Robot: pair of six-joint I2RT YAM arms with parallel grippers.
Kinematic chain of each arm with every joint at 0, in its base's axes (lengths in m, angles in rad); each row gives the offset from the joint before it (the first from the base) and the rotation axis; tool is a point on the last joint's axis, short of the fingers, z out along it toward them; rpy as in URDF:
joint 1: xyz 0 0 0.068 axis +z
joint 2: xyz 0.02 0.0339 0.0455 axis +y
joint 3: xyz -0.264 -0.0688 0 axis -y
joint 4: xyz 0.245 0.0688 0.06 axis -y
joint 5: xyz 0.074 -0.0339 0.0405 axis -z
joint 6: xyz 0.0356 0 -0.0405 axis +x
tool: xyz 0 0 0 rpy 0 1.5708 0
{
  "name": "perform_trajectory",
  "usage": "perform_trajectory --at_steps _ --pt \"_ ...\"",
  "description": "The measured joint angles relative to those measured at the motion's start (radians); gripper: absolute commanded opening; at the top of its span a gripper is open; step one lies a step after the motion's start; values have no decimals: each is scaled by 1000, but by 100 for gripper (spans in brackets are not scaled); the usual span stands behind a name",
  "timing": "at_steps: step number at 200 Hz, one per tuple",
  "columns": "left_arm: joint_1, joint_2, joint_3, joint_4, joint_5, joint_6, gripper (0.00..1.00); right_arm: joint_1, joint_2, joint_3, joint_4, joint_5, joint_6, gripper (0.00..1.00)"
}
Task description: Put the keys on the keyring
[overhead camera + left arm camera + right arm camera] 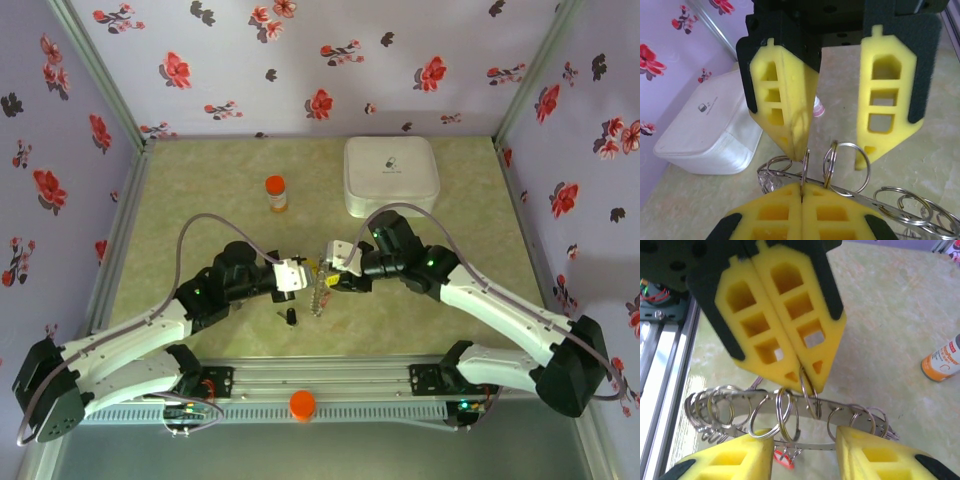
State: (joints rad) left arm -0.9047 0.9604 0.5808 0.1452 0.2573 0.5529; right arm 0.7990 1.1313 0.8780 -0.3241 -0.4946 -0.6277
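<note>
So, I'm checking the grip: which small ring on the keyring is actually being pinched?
The small ring clamped between the shut pads of the left gripper; the other rings just hang free along the keyring.

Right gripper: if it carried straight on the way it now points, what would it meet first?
Most likely the keyring, hanging across just ahead of the right gripper, whose jaws stand open. The left gripper, shut on it, sits close behind, though depth is hard to judge.

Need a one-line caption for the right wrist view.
Left gripper shut on the keyring, right gripper open with its fingers just short of the band of split rings.
</note>
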Motion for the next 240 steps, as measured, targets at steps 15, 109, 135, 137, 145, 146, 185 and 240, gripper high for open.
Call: perform_trajectory --at_steps 15,109,135,137,145,146,185,240 --pt "-1 -6 -9 15 -3 -5 0 3 -4 -4 23 0 10 30" --pt "-2 7 -27 72 -102 -61 0 11 -53 -13 18 -16 34 31" --pt "-2 7 -27 79 -109 -61 0 22 -53 -14 19 -37 41 30" --pt "-2 7 -27 80 -109 -62 0 22 -53 -14 19 -39 43 30" --pt "-2 7 -27 86 -109 -64 0 24 -53 -15 18 -44 46 29" --pt "-2 7 -27 87 -109 -64 0 24 -53 -15 18 -45 46 29" --pt "-2 5 -41 126 -110 -83 0 21 -121 -65 51 -26 56 20" --pt "-2 -29 -92 164 -79 -134 0 -42 -169 -82 150 -36 81 25"
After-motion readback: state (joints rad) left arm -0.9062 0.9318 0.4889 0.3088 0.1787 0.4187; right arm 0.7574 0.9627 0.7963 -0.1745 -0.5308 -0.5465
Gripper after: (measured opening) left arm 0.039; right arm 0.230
